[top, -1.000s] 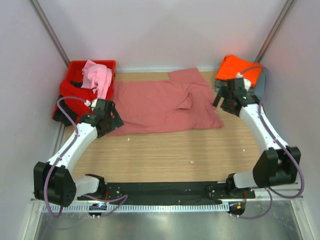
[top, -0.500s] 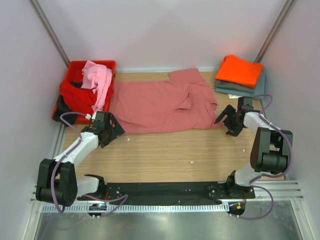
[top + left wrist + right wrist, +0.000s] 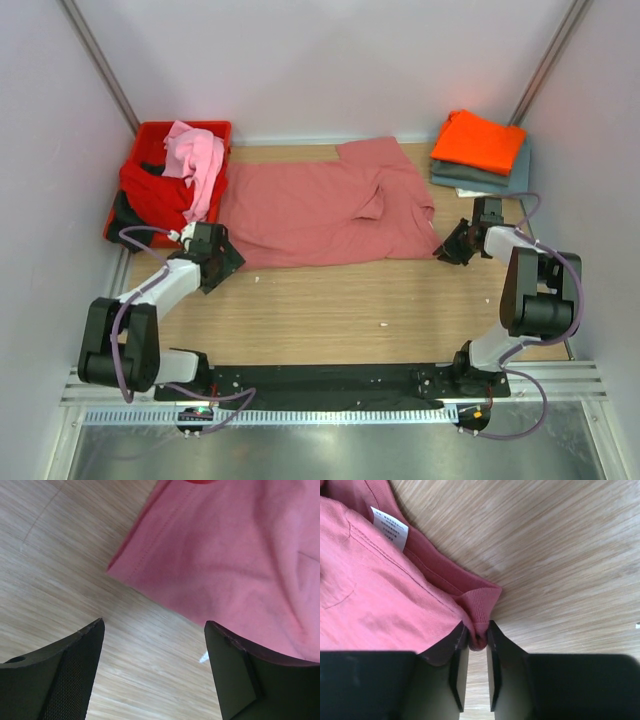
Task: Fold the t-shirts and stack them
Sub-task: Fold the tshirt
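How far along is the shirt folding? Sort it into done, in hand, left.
Done: an orange shirt lies folded on a grey stack at the back right. In hand: the salmon shirt lies spread out; the right hand pinches its edge, the left hand hangs open by its near corner. Left: folding it, plus the pink shirt and red shirt in the crate.

This looks like a robotics lab test cell. Plain white panels (image 3: 320, 60) box in a wood-grain table (image 3: 330, 300) on the left, right and far sides, with bare aluminium struts (image 3: 100, 65) running up at the far corners. A left arm (image 3: 170, 283) and a right arm (image 3: 540, 290), both white and black, are bolted to a black base plate (image 3: 330, 380) at the near edge, with purple cables (image 3: 578, 290) looping loosely along them. The laundry is laid out like test props: a salmon-pink t-shirt (image 3: 310, 215) spread flat, a red crate (image 3: 160, 128) far left and a folded stack of t-shirts (image 3: 478, 140) far right.
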